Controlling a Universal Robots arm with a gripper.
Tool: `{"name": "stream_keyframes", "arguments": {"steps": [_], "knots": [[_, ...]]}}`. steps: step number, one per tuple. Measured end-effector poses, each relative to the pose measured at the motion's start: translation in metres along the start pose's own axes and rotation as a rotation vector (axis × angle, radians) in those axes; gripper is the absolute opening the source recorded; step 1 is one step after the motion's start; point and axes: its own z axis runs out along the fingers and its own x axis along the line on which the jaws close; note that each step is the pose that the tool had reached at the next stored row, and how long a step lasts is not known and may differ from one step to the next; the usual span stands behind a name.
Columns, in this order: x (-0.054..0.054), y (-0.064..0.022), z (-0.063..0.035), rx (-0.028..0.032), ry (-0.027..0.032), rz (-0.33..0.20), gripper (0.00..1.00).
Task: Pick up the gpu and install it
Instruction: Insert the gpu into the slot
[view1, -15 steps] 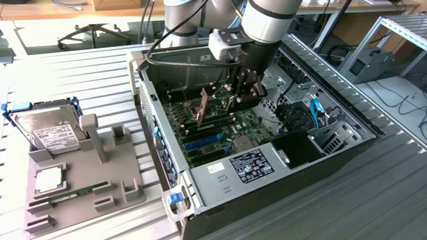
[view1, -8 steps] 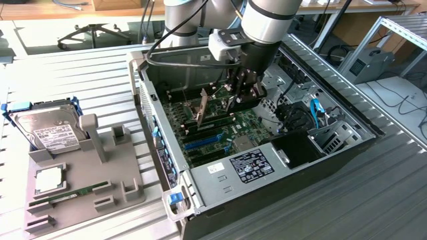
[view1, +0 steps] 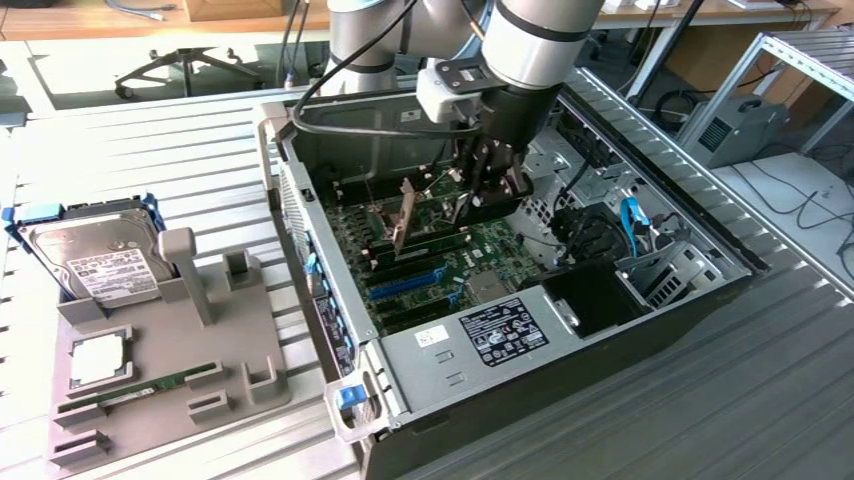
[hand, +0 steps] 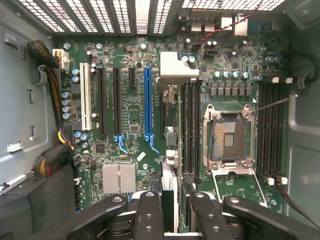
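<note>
Status: gripper is down inside the PC case, clamped on the gpu. In the wrist view I'm looking at the card edge-on, with its silver end bracket towards the vented rear wall. So pickup is done.

Install isn't. The card hangs over the motherboard, and its edge runs just beside the long blue slot, between that slot and the RAM slots. The blue slot is bare along its length. I think the card is clear of the board, but edge-on I can't judge the height.

Left: line up over the slot and seat it.

In the exterior view, the hard drive and RAM stick sit on the grey parts tray, untouched.
</note>
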Motion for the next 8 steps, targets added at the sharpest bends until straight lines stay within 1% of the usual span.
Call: {"name": "stream_keyframes", "arguments": {"steps": [2, 4, 8], "knots": [[0.0000, 0.0001, 0.0003, 0.0000, -0.0001, 0.000, 0.26], [0.0005, 0.0005, 0.0059, 0.0000, -0.0001, 0.000, 0.26], [0.0005, 0.0005, 0.0063, 0.0000, 0.0000, 0.000, 0.26]]}}
